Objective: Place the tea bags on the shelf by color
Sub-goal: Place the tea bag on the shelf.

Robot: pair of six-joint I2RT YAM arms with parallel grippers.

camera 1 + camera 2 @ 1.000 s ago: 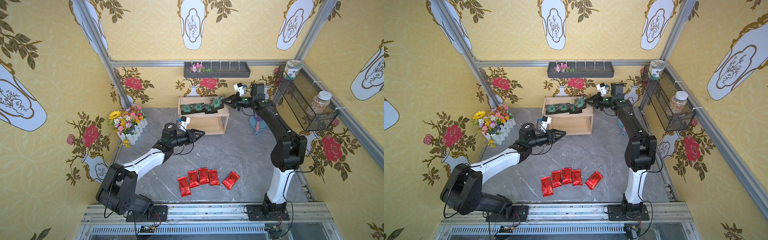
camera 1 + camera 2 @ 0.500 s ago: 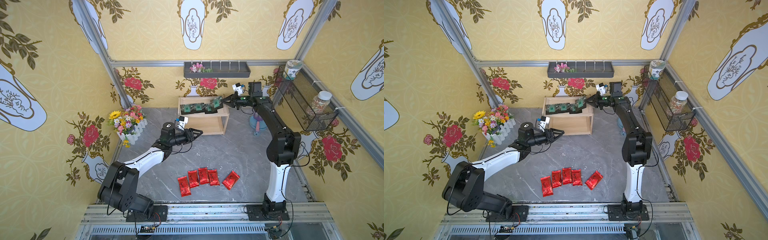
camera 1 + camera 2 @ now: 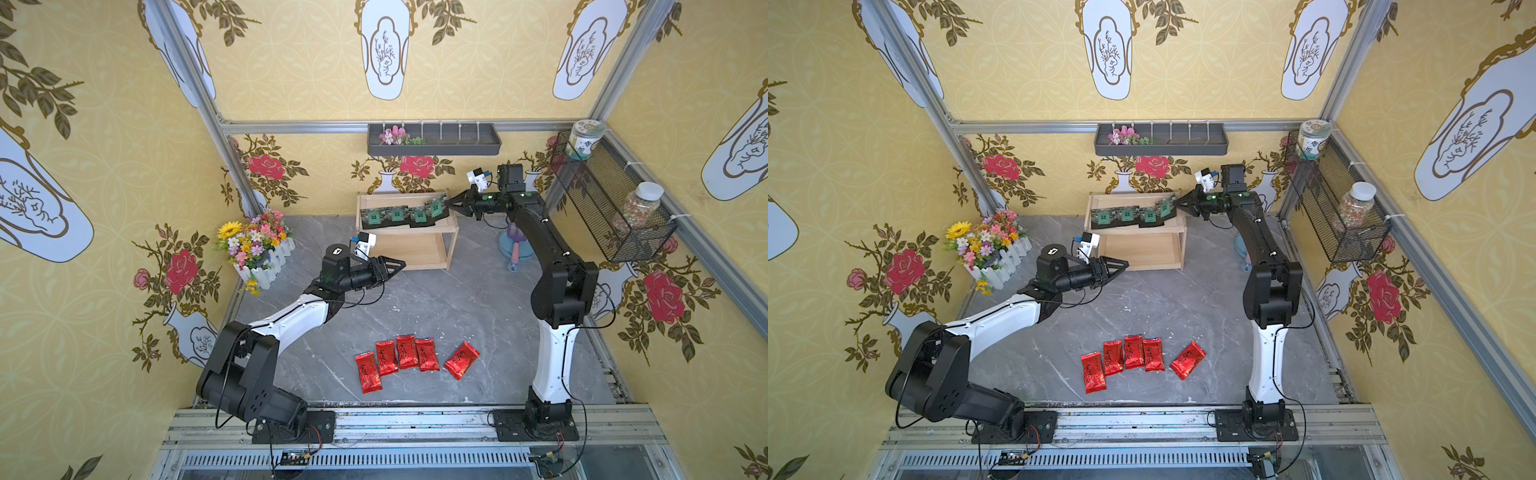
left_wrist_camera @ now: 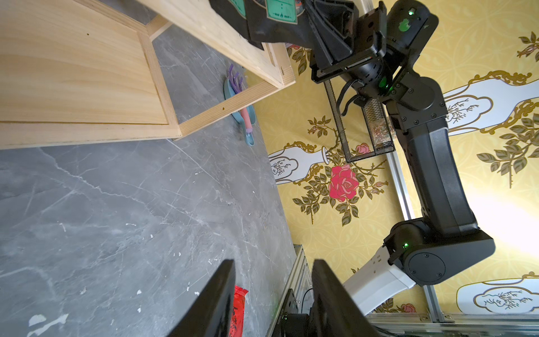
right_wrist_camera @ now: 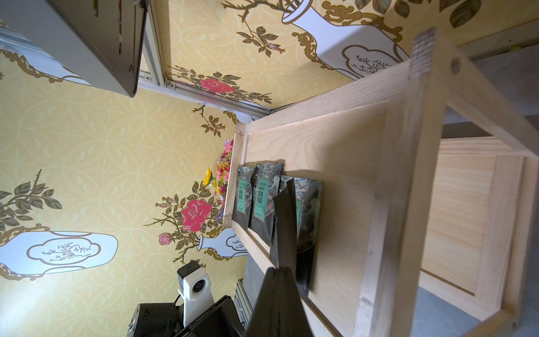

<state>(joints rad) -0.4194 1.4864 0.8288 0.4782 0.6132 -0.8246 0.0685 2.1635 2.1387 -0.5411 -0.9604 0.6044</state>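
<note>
4th black tea bag [image 3: 436, 206] was pinched by R gripper [image 3: 451, 202] at shelf [image 3: 415, 251] top tier, release judged next; L gripper [image 3: 398, 267] was seen parted, empty; red bags [image 3: 407, 353] unshelved.

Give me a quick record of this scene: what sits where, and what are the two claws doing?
Top tier: three black tea bags lying in a row on the wooden shelf
Right arm: right gripper shut on the fourth black tea bag, tilted, at the row's end
Left arm: left gripper open, empty, in front of the shelf
Lower tier: nothing seen on it
Table: five red tea bags on the grey table, near its front edge
Left to do: all the red ones
</note>
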